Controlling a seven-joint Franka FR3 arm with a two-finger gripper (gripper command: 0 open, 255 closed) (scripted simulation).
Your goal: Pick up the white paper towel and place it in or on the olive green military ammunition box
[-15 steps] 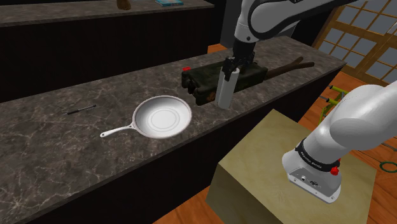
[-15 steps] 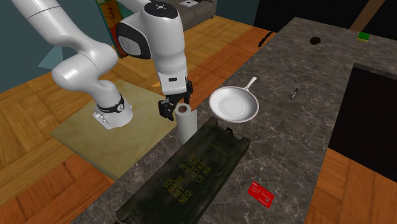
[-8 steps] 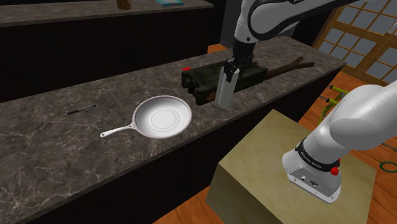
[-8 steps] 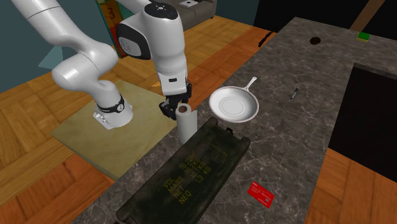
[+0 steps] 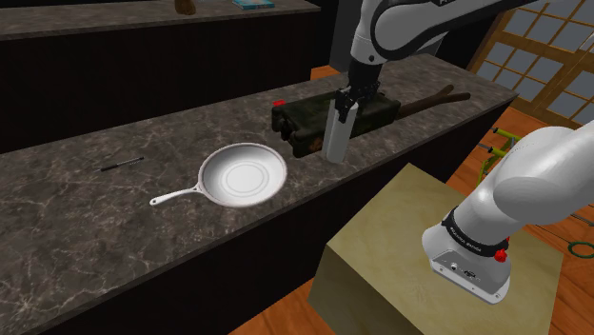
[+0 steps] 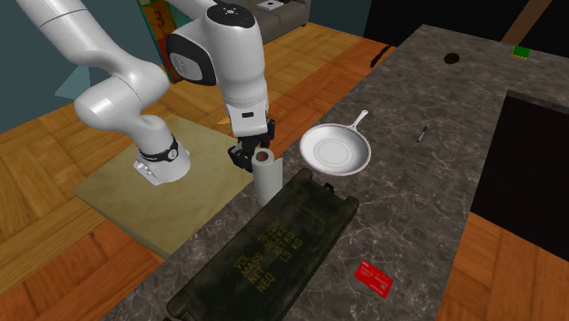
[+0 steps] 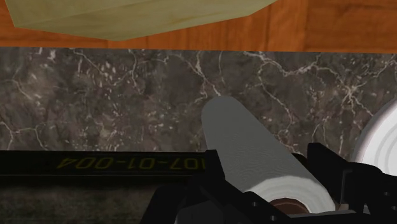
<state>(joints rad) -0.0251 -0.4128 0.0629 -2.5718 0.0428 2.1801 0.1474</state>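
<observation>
A white paper towel roll (image 5: 337, 136) stands upright on the dark marble counter (image 5: 114, 219), touching the near side of the olive green ammunition box (image 5: 303, 122). My black gripper (image 5: 347, 101) comes straight down on the roll's top and is shut on it. From the second exterior view, the gripper (image 6: 255, 155) clasps the roll (image 6: 265, 181) at the end of the long box (image 6: 274, 251), whose lid is closed. In the wrist view, the roll (image 7: 254, 153) runs out between my fingers (image 7: 331, 170), with the box's lettered side (image 7: 102, 167) beside it.
A white frying pan (image 5: 243, 173) lies on the counter close to the roll. A red card (image 6: 374, 279) sits beyond the box, and a small dark tool (image 5: 122, 164) lies farther along. Brown sticks (image 5: 433, 98) rest behind the box. The stand (image 5: 409, 247) is below the counter edge.
The fingers have closed on the top of the paper towel roll. The roll, the box and the arm stay where they were.
</observation>
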